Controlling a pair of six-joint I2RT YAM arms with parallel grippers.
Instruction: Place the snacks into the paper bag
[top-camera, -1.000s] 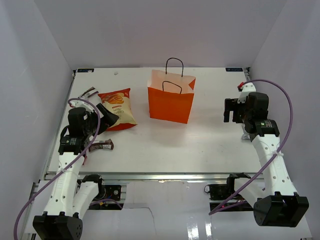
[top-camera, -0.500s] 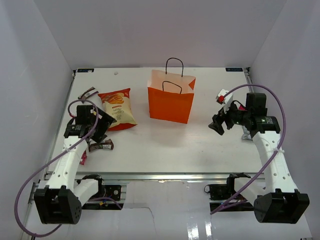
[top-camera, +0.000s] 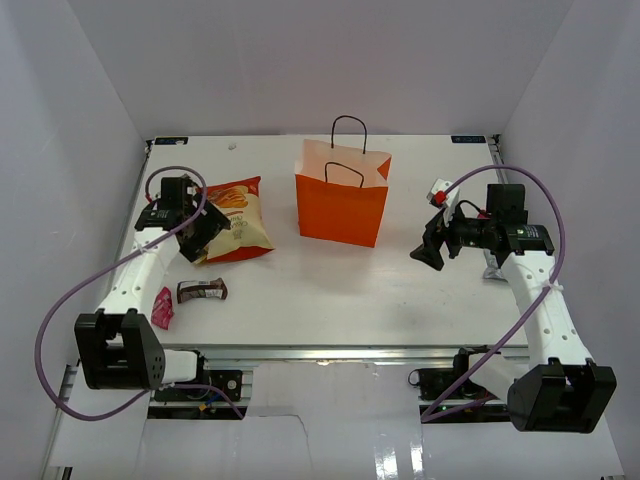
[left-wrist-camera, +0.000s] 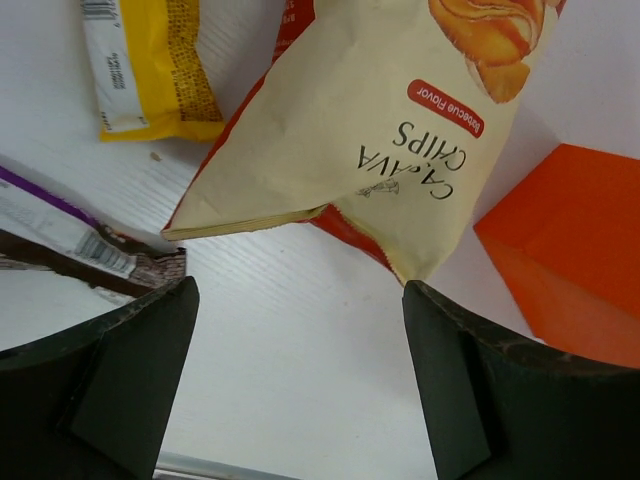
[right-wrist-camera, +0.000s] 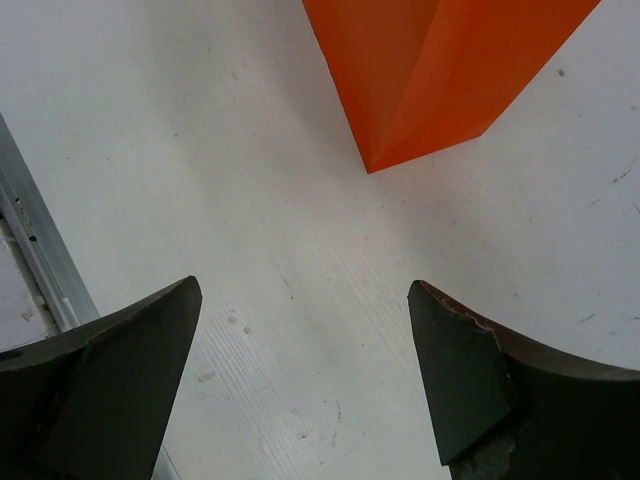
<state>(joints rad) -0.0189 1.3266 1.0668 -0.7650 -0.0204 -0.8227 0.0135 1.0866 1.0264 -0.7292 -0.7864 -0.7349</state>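
Note:
The orange paper bag stands upright at the table's middle back, its handles up; one corner shows in the left wrist view and one in the right wrist view. The red-orange crisp packet lies left of it, and is also in the left wrist view. My left gripper is open and empty over the packet's near left edge. A dark brown bar and a small red packet lie nearer. A yellow packet and another dark bar lie beside the crisp packet. My right gripper is open and empty, right of the bag.
White walls close in the table on the left, back and right. A metal rail runs along the near edge; it also shows in the right wrist view. A purple cable loops from each arm.
My left gripper has turned and come down at the crisp packet's near left side. My right gripper has moved left toward the bag and tilted.

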